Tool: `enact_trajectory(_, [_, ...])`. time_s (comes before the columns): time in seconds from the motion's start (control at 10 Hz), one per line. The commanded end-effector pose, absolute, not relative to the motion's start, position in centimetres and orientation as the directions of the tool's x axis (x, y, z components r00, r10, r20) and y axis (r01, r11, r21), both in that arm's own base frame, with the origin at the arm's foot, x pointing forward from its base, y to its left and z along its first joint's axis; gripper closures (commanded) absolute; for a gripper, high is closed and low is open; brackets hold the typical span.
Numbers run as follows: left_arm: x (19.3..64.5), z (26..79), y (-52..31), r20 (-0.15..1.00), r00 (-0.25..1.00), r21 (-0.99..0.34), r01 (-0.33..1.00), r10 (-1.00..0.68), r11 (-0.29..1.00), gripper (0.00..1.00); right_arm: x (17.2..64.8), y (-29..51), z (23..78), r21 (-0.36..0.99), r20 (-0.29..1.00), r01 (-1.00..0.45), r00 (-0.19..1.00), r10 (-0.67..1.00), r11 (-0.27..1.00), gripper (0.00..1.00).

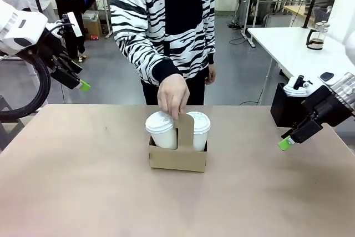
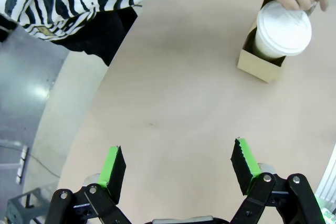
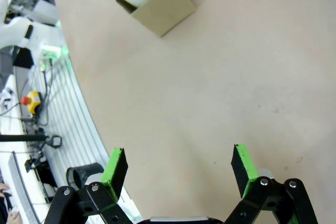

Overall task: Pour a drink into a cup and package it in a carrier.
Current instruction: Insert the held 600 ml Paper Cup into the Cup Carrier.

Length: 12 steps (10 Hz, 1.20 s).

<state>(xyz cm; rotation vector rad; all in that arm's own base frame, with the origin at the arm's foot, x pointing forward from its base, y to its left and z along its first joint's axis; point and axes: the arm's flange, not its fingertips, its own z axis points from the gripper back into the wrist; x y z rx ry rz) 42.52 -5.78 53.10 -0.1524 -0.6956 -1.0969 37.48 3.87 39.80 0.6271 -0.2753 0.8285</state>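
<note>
At table centre we see the carrier holding two lidded cups, a person's hand at its handle; our left gripper at nine o'clock and right gripper at three hang spread wide, empty.

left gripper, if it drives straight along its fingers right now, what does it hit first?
Most likely bare table. The left gripper stands open and empty, and tabletop lies ahead between its fingers. The carrier with its lidded cup sits off to one side of that line. Depth is hard to judge.
</note>
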Motion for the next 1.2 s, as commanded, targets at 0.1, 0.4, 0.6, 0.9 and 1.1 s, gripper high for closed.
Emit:
enact_trajectory(0.1, [42.57, 53.06, -5.73, 0.591, 0.268, 0.213, 0.858, -0.761, 0.467, 0.00, 37.44, 3.69, 39.53, 0.411, 0.488, -0.770, 0.638, 0.595, 0.489, 0.00])
enact_trajectory(0.4, [42.57, 53.06, -5.73, 0.591, 0.268, 0.213, 0.858, -0.761, 0.467, 0.00, 37.44, 3.69, 39.53, 0.411, 0.488, -0.770, 0.638, 0.595, 0.489, 0.00])
enact_trajectory(0.6, [42.57, 53.06, -5.73, 0.591, 0.268, 0.213, 0.858, -0.761, 0.467, 0.00, 37.44, 3.69, 39.53, 0.411, 0.488, -0.770, 0.638, 0.595, 0.489, 0.00])
enact_trajectory(0.9, [42.57, 53.06, -5.73, 0.591, 0.268, 0.213, 0.858, -0.761, 0.467, 0.00, 37.44, 3.69, 39.53, 0.411, 0.488, -0.770, 0.638, 0.595, 0.489, 0.00])
enact_trajectory(1.1, [42.57, 53.06, -5.73, 0.591, 0.268, 0.213, 0.858, -0.761, 0.467, 0.00, 37.44, 3.69, 39.53, 0.411, 0.488, -0.770, 0.638, 0.595, 0.489, 0.00])
